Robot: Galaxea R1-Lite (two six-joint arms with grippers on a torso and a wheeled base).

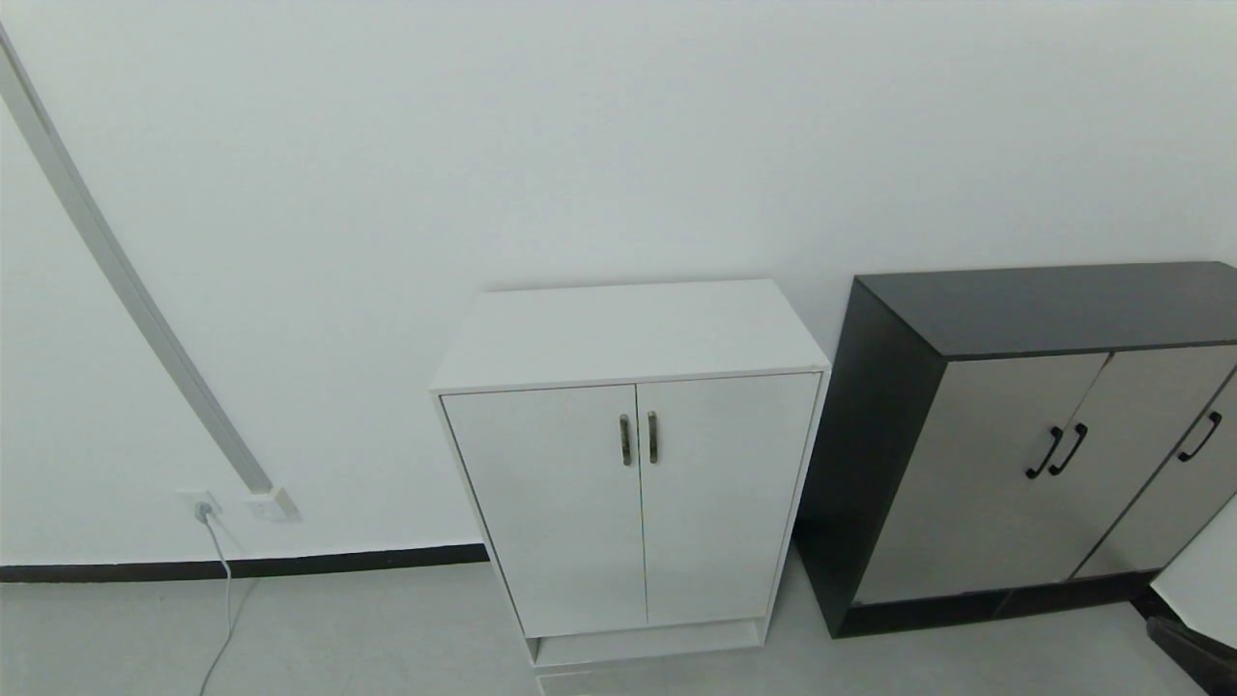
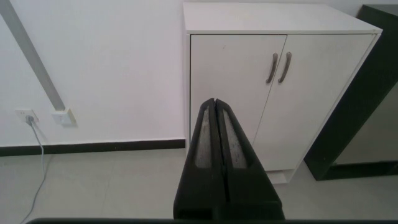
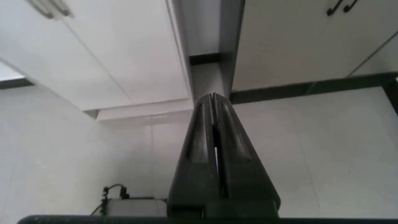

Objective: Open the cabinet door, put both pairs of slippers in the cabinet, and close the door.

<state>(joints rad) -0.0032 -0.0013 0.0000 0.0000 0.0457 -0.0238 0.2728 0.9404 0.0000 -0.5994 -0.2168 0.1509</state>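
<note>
Both pressed together, the left end effector [image 2: 215,101] and the right end effector [image 3: 214,96] face the closed white cabinet [image 1: 551,503].

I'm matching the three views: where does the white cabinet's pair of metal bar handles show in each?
Head view: the pair of metal bar handles sits mid-picture, where the white cabinet's doors meet.
Left wrist view: beyond the shut left tool, on the same seam.
Right wrist view: at the picture's edge, cut off.
Shared landmark: the black cabinet with grey doors beside it.

The right claw [image 3: 214,99], closed tight, hangs over the floor [image 3: 323,143] before the black cabinet [image 3: 124,56].
</note>
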